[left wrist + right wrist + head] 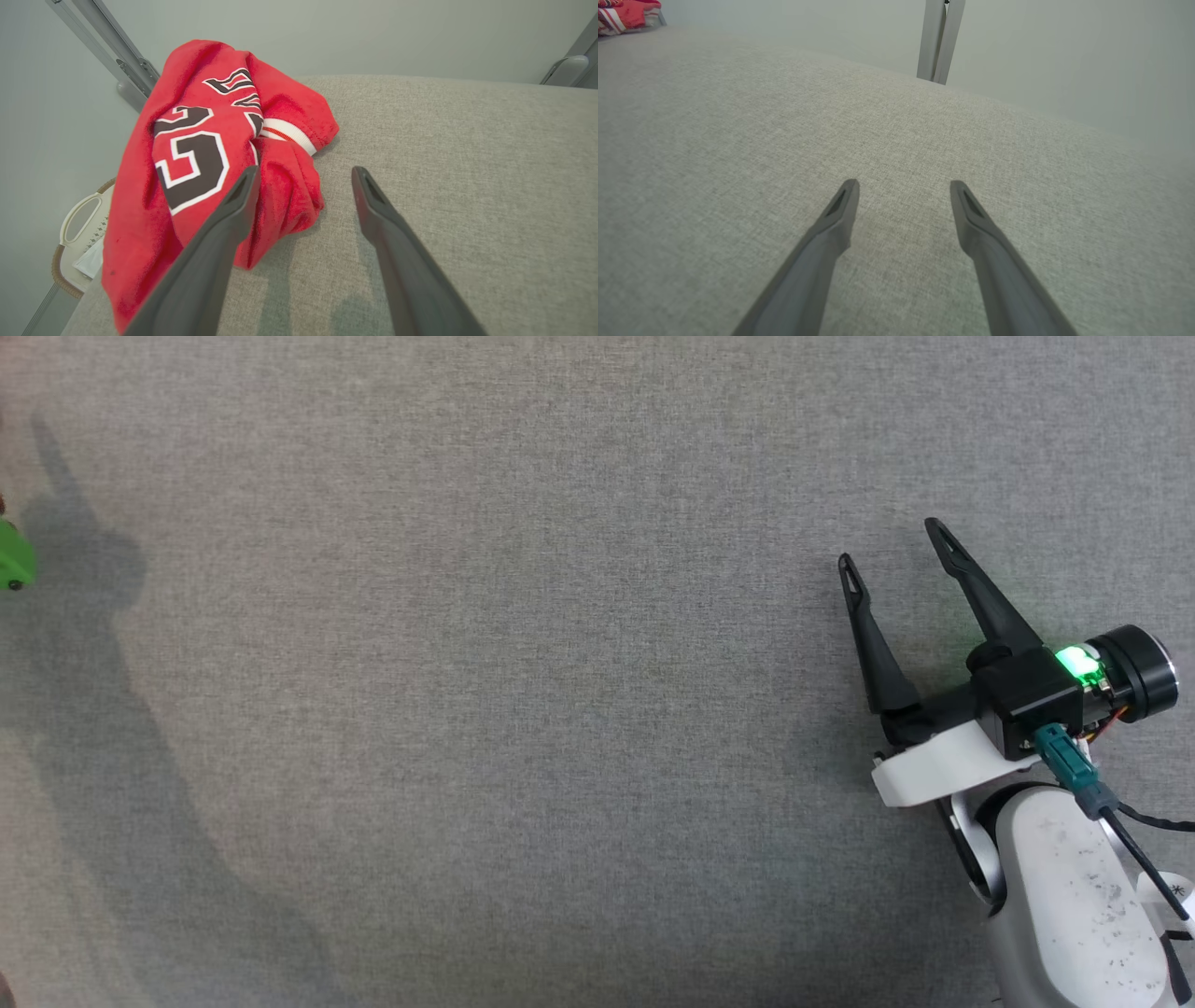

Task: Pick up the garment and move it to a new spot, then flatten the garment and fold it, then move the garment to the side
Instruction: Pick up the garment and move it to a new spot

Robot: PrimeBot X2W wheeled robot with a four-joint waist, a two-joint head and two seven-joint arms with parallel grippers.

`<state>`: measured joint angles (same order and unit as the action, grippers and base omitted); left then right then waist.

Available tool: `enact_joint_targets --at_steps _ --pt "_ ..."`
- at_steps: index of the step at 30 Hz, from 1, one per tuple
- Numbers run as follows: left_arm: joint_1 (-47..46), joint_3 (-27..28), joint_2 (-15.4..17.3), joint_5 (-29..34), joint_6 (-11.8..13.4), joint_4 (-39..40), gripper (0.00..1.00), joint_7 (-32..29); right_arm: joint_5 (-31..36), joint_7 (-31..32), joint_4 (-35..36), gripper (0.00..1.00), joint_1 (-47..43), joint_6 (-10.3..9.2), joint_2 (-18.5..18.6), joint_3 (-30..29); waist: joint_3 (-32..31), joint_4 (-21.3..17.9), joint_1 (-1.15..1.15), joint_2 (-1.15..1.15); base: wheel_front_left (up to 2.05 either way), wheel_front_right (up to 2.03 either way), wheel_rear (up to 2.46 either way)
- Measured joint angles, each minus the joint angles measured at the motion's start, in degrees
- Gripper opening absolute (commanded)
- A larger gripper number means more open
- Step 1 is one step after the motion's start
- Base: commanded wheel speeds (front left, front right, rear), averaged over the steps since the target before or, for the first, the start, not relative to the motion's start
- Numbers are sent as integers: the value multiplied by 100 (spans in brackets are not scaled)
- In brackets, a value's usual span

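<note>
Progress looked nil: the garment (196, 154) lay crumpled, not yet lifted, flattened or folded. It sat just past and left of the left gripper (303, 175), heaped at the table (444, 163) edge with part draped over. That gripper's fingers stood spread, grasping nothing; whether the left one touched cloth was unclear. The right gripper (903, 186), also spread and empty, hovered over bare table, with the garment far beyond its left finger. The garment was soft red knit with thick black letters edged in white and a white ribbed band (cuff or hem, hard to say). The table was covered in a flat, coarse grey weave.
</note>
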<state>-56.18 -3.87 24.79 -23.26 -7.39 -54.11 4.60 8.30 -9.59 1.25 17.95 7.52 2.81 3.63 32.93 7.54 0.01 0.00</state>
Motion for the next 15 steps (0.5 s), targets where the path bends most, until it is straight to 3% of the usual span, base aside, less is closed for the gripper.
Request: enact_joint_targets --at_steps 7,15 --pt "-277 77 311 -81 90 -622 100 167 88 102 282 100 -77 1 -1 -41 252 -167 0 0 0 0 0" --pt "-524 35 352 -149 83 -1182 100 -23 138 156 485 100 -109 1 -3 -44 468 -289 0 0 0 0 0"
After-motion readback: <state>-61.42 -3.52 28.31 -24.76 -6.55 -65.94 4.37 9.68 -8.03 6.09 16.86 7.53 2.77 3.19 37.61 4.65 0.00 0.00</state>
